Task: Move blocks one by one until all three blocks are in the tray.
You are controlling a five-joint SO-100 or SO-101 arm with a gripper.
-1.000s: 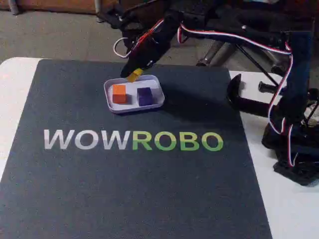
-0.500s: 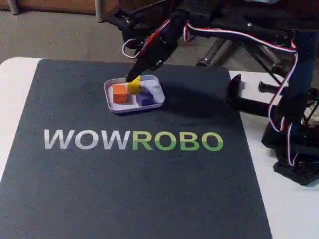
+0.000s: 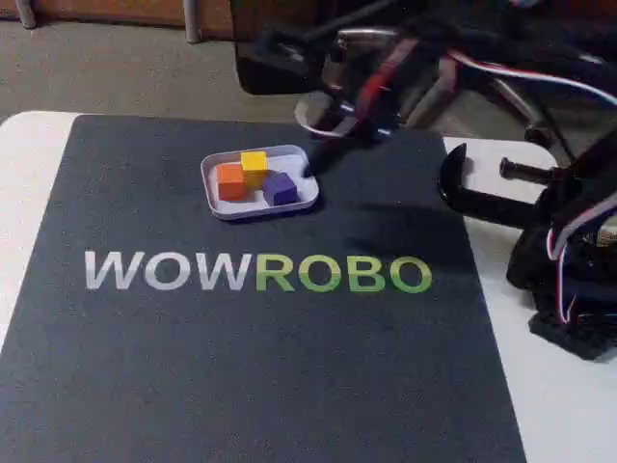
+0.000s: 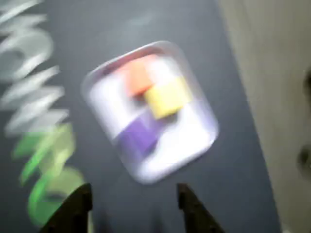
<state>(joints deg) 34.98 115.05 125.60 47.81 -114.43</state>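
Note:
The pale lavender tray (image 3: 302, 196) sits on the dark mat with all three blocks inside: orange block (image 3: 230, 180) at left, yellow block (image 3: 254, 165) at the back, purple block (image 3: 280, 187) at right. In the blurred wrist view the tray (image 4: 194, 141) holds the orange block (image 4: 138, 77), yellow block (image 4: 167, 97) and purple block (image 4: 138, 136). My gripper (image 4: 133, 204) is open and empty, its two dark fingertips (image 4: 73, 208) at the bottom edge, apart from the tray. In the fixed view the gripper (image 3: 349, 121) hangs blurred above the mat, right of and behind the tray.
The dark mat (image 3: 260, 357) with the WOWROBO lettering (image 3: 258, 273) covers the white table. A black clamp (image 3: 482, 198) and the arm's base (image 3: 574, 289) stand at the right edge. Floor lies beyond the far edge.
The gripper let go of the yellow block, which now rests in the tray behind the orange and purple ones. The arm has pulled up and away to the right.

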